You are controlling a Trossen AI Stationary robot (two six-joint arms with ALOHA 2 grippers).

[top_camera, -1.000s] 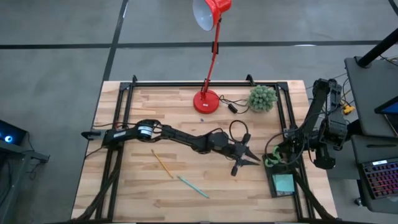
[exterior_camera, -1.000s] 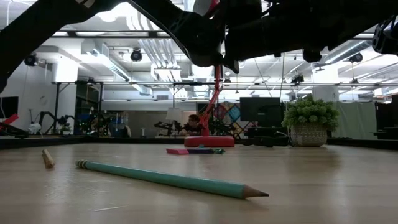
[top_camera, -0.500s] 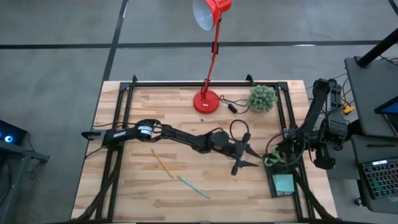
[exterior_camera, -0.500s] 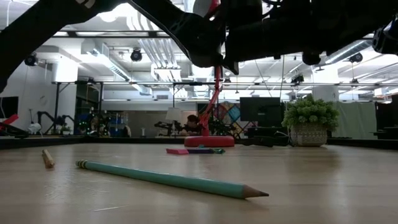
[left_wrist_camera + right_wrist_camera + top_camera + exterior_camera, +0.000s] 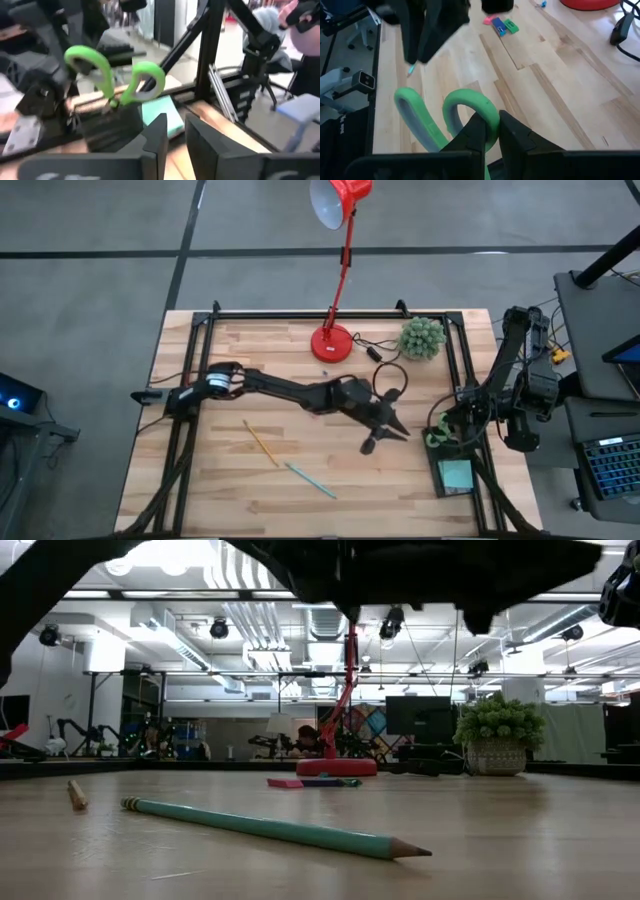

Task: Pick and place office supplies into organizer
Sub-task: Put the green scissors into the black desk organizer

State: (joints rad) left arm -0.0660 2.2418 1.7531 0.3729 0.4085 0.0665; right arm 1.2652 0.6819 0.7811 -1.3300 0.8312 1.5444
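Observation:
The green-handled scissors stand at the far end of the dark organizer by the table's right edge, handles up; what their blades rest on is hidden. My right gripper is shut on them. A light-teal sticky-note pad lies in the organizer. My left gripper hovers over the table's middle, left of the organizer, shut and holding nothing. The yellow pencil and teal pencil lie on the wood. Small pink and green pieces lie nearer the lamp. My right gripper pinches one green handle loop of the scissors between its two fingers, coming from the table's right side. The loops stick out past the fingertips. The blades are hidden below, so I cannot tell whether they rest on the organizer.
A red desk lamp's base, its black cable and a green ball plant stand along the far edge. Black frame rails run down both sides. Bare wood lies between the pencil and the organizer.
My left gripper has drawn back slightly from the organizer toward the table's left and far side. The right gripper and the scissors have kept still.

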